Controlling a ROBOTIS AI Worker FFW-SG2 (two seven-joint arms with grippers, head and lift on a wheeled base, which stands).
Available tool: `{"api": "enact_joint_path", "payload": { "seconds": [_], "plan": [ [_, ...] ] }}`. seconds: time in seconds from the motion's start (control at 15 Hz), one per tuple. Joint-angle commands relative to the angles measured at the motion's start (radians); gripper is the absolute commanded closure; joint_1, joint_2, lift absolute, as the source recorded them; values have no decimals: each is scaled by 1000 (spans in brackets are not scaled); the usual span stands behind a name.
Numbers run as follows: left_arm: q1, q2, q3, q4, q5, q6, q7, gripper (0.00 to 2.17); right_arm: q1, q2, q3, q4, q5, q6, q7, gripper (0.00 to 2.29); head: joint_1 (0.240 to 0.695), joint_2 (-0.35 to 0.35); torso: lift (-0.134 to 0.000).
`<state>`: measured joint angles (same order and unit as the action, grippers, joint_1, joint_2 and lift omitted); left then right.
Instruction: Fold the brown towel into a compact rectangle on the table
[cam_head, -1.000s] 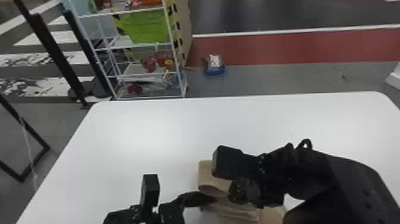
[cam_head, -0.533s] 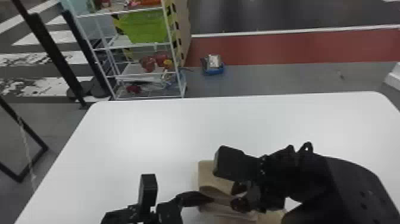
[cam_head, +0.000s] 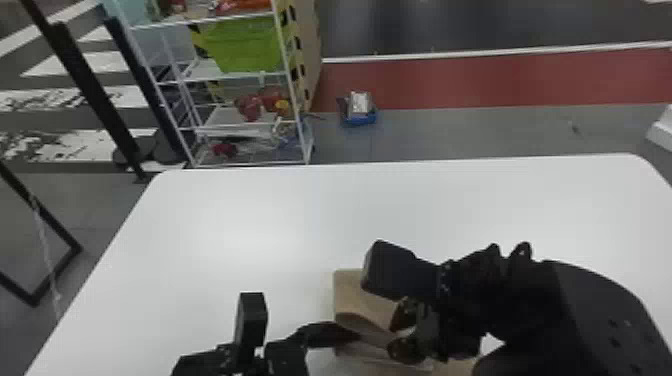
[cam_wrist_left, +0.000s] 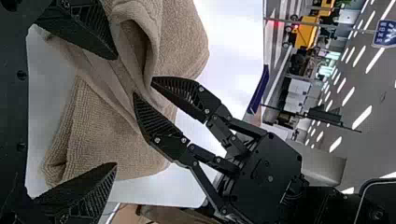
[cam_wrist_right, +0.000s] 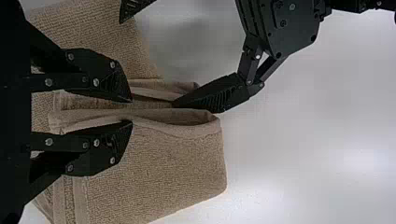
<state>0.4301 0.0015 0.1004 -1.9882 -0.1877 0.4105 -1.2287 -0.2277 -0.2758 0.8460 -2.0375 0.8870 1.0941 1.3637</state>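
Brown towel (cam_wrist_right: 173, 168): on the near part of the tabletop (cam_head: 240, 225), just right of centre, under both hands. Part folded: layers stacked, with a loose raised lip (cam_wrist_right: 177, 128) across the middle and a flatter stretch of cloth on each side of it. Not a compact rectangle.

Right hand (cam_wrist_right: 130, 111): in from the right, low over the towel, fingers apart, lip running between them. No pinch visible; contact unclear.

Left hand (cam_wrist_left: 116, 111): in from the near side, fingers spread wide. One finger (cam_wrist_right: 212, 95) has its tip in the crease beside the lip, so probably steadying or opening the layers. Nothing pinched.

Step, my read: mid-fold, setting up a grip on the lip for another turn.

Next: close the right hand on the lip, all wanted layers in the bite, then lift and lay it over. Left finger should hold the crease, then slide out before the flap lands. Risks: catching only the top layer, dragging the stack skew, hands clashing.
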Motion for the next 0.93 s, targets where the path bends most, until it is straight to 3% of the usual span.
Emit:
{"api": "enact_joint_path", "payload": {
  "seconds": [0.0,0.07,0.87],
  "plan": [
    [-1,-4,-1,-1,-2,0,0,76,2,-2,4,-4,0,34,3,650,695,164,-123],
    [-1,-4,-1,-3,-2,0,0,76,2,0,7,-3,1,47,3,535,695,162,-123],
    [-4,-4,-2,0,-9,-3,1,83,-2,3,38,-3,36,62,3,539,695,161,-123]
  ]
}}
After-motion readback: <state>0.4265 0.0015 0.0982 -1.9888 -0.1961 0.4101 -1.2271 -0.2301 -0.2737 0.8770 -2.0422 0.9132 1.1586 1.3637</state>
